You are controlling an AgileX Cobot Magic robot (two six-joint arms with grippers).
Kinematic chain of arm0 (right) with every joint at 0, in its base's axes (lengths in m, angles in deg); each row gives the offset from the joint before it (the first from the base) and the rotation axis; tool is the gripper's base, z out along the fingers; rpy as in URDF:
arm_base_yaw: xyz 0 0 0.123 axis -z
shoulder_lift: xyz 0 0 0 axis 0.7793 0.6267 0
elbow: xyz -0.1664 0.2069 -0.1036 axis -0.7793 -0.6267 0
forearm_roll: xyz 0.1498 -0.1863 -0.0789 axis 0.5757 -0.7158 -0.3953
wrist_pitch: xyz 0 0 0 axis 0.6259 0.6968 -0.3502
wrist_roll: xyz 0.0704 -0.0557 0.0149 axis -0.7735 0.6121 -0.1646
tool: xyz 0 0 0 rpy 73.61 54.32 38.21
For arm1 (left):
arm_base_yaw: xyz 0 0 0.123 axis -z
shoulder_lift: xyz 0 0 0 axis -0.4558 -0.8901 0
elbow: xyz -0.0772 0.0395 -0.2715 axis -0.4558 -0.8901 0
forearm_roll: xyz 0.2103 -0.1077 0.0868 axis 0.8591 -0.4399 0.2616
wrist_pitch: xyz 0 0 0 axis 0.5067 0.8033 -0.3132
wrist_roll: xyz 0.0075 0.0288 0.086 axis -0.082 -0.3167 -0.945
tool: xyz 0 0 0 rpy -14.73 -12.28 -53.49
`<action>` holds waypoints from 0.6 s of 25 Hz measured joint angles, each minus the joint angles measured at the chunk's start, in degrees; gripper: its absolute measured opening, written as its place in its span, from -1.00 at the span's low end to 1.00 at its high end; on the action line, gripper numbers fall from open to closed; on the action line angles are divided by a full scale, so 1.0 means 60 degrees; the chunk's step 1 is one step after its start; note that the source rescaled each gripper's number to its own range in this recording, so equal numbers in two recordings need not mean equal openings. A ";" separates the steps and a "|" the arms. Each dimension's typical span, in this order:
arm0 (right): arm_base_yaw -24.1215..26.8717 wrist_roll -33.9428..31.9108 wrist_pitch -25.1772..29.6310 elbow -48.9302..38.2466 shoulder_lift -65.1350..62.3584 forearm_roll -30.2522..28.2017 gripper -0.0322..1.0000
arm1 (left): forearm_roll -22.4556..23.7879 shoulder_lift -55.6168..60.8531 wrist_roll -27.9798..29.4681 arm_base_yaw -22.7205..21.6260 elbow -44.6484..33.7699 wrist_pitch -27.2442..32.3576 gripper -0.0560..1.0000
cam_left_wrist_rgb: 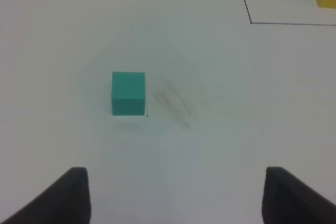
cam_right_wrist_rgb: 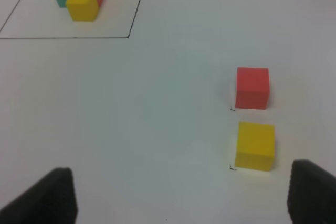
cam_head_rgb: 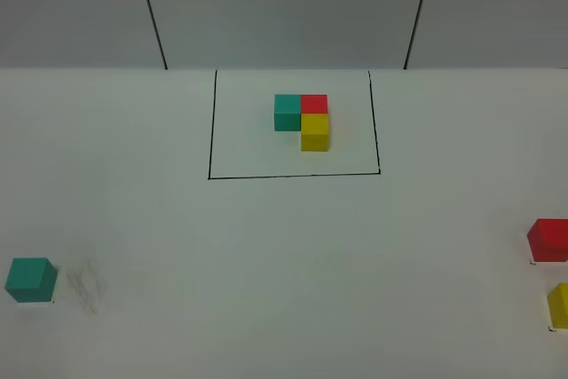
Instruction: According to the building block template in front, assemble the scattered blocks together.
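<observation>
The left gripper (cam_left_wrist_rgb: 178, 200) hangs released, dark fingers spread wide on nothing. Ahead of it, off towards one finger, sits the small matte teal cube (cam_left_wrist_rgb: 128, 93), near the left edge of the white desk (cam_head_rgb: 284, 255) by its near corner. The right gripper (cam_right_wrist_rgb: 184, 195) is likewise spread and empty, with the small matte yellow cube (cam_right_wrist_rgb: 255, 146) close before one finger. The matte red cube (cam_right_wrist_rgb: 252, 87) sits just beyond, apart, at the desk's right edge. The template (cam_head_rgb: 302, 117), an L of teal, red and yellow cubes inside a thin black rectangle (cam_head_rgb: 211, 130), lies mid-desk towards the far edge. Nothing is gathered yet: the first pick seems in hand, calling for centring fingers over a cube, descending, closing.
</observation>
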 joint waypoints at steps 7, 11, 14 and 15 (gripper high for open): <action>0.0000 0.0000 0.0000 0.0000 0.0000 0.0000 0.31 | 0.0178 -0.1477 0.1509 0.0000 0.0088 -0.0268 0.00; 0.0000 0.0000 0.0000 0.0000 0.0000 0.0000 0.31 | 0.0202 -0.3561 0.1512 0.0000 0.0617 -0.1315 0.00; 0.0000 0.0000 0.0000 0.0000 0.0000 0.0000 0.31 | 0.0210 -0.5198 0.1239 0.0000 0.1305 -0.1971 0.00; 0.0000 0.0000 0.0000 0.0000 0.0000 0.0000 0.31 | 0.0210 -0.5809 0.1174 0.0000 0.1599 -0.2074 0.00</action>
